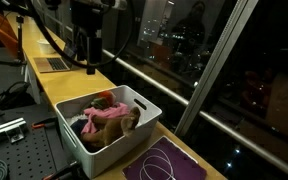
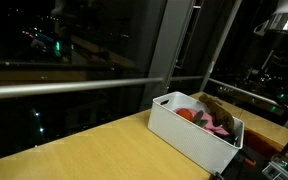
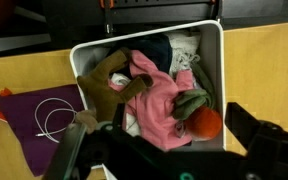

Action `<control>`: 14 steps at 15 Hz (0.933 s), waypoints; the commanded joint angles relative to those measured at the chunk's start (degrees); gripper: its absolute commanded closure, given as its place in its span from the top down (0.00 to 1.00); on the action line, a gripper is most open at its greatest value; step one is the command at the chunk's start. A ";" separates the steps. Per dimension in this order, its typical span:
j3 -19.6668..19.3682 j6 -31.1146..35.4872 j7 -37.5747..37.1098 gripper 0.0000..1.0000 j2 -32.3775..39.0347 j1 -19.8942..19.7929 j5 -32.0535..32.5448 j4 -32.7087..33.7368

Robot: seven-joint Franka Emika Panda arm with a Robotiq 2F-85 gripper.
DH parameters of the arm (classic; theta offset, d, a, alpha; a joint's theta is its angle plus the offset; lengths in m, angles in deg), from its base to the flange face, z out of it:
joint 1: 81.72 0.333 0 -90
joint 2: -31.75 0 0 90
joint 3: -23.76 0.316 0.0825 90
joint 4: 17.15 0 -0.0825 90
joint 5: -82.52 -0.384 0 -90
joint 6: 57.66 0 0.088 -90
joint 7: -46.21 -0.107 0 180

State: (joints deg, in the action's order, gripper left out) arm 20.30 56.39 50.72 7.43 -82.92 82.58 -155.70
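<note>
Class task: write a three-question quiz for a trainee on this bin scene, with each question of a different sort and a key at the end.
1. True or false: the pincer stands open above the white bin.
2. What lies on the purple cloth? A) white cord B) spoon C) cup
3. Fill in: inside the bin, the orange round item lies beside the ____ garment.
Key: 1 true; 2 A; 3 pink garment.

White bin (image 3: 212, 60) — pink cloth (image 3: 159, 95), orange ball (image 3: 206, 122) — beside a purple mat (image 3: 29, 115) with white cord (image 3: 52, 118).
</note>
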 commanded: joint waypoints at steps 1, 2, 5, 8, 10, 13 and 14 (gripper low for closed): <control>-0.31 0.40 0.61 1.00 0.26 -0.34 -0.24 -0.11; -0.52 0.86 1.02 1.00 0.40 -0.41 -0.26 -0.21; -0.83 3.67 2.16 1.00 1.64 -0.21 -0.23 0.02; -0.32 8.95 3.10 1.00 4.46 0.28 0.22 0.42; -0.01 12.47 3.66 1.00 7.46 0.56 0.29 1.16; 0.68 17.64 3.48 1.00 12.96 0.45 1.79 2.49; 0.75 19.09 3.54 1.00 14.75 0.11 2.88 2.90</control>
State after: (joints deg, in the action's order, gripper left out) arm 20.59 71.93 53.54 16.43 -82.49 83.26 -155.54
